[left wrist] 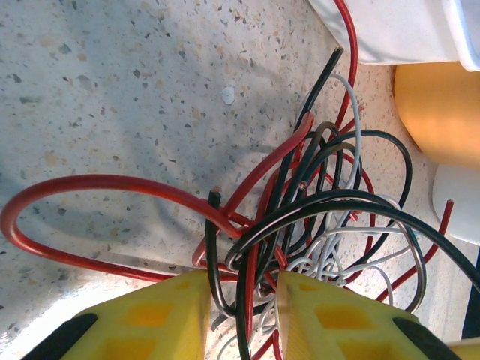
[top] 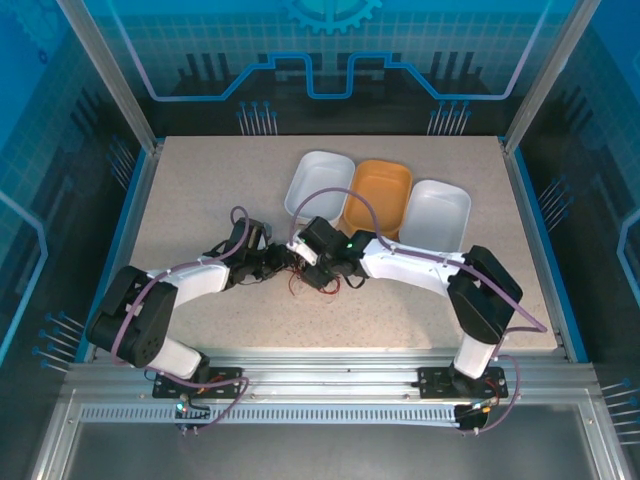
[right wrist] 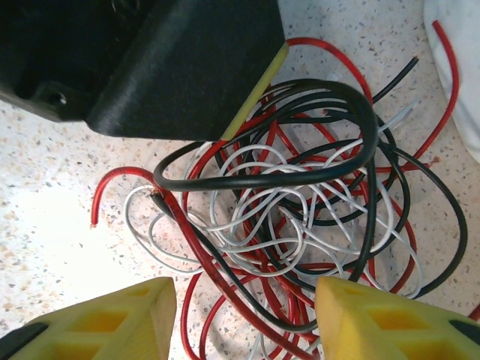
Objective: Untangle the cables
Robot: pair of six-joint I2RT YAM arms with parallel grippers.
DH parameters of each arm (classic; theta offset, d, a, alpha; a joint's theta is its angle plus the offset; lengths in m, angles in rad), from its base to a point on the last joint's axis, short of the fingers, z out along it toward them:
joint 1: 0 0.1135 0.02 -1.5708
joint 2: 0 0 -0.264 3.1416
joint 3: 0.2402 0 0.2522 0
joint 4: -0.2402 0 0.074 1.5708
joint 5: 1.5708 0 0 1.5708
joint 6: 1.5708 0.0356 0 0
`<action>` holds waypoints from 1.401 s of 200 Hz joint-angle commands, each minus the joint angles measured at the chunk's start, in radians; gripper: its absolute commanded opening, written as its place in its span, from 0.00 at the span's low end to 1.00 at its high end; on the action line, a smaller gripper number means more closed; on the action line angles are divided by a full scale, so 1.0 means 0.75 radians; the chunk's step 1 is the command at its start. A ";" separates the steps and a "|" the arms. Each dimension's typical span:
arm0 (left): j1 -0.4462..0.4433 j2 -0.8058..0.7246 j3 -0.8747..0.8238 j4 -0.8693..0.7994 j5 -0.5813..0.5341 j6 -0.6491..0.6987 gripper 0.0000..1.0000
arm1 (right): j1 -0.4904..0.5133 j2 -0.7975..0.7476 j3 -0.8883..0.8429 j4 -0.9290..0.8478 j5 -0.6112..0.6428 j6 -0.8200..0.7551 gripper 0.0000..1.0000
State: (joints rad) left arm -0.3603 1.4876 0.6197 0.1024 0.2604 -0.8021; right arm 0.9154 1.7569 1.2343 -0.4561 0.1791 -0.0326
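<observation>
The right tool (right wrist: pixel 244 291) stands spread wide, its yellow fingers (right wrist: pixel 105 322) on either side of the heap with nothing pinched between them. The left tool (left wrist: pixel 244 289) has its pair much closer together, with a black and a red strand running through the gap, though I cannot tell whether they are truly nipped. Both hang low over the tangle of thin red, black and white cables (right wrist: pixel 285 202), which lies in one knotted clump near the middle of the speckled beige surface (top: pixel 200 200), somewhat toward its near edge. A long red loop (left wrist: pixel 90 217) swings free at one side of the clump, and another red strand runs out to the wall of the nearest white plastic tub (top: pixel 318 182). An orange plastic tub (top: pixel 385 192) and a second white tub (top: pixel 440 212) stand beside that one, toward the far edge. The work looks to be at the pulling-apart step with little yet done, since the colours are thoroughly interlaced. The next move likely calls for the right tool to close on one outlying strand or loose end while the left anchors the clump. It should then draw the strand out slowly, so that the loops slip rather than tighten.
</observation>
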 commanded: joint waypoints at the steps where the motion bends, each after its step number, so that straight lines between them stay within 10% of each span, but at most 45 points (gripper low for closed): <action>1: -0.011 -0.025 0.023 -0.030 0.027 0.029 0.30 | 0.001 0.047 0.024 -0.022 0.040 -0.046 0.52; 104: -0.011 0.003 0.019 -0.071 -0.024 -0.010 0.29 | 0.012 -0.041 0.013 -0.016 0.032 -0.015 0.00; 280: -0.012 -0.050 -0.003 -0.024 -0.016 -0.010 0.30 | 0.055 -0.446 0.040 0.041 0.219 0.152 0.00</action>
State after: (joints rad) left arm -0.3603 1.4967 0.6193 0.0765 0.2508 -0.8318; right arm 0.9489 1.4525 1.2251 -0.4416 0.2829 0.0395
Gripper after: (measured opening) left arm 0.295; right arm 0.042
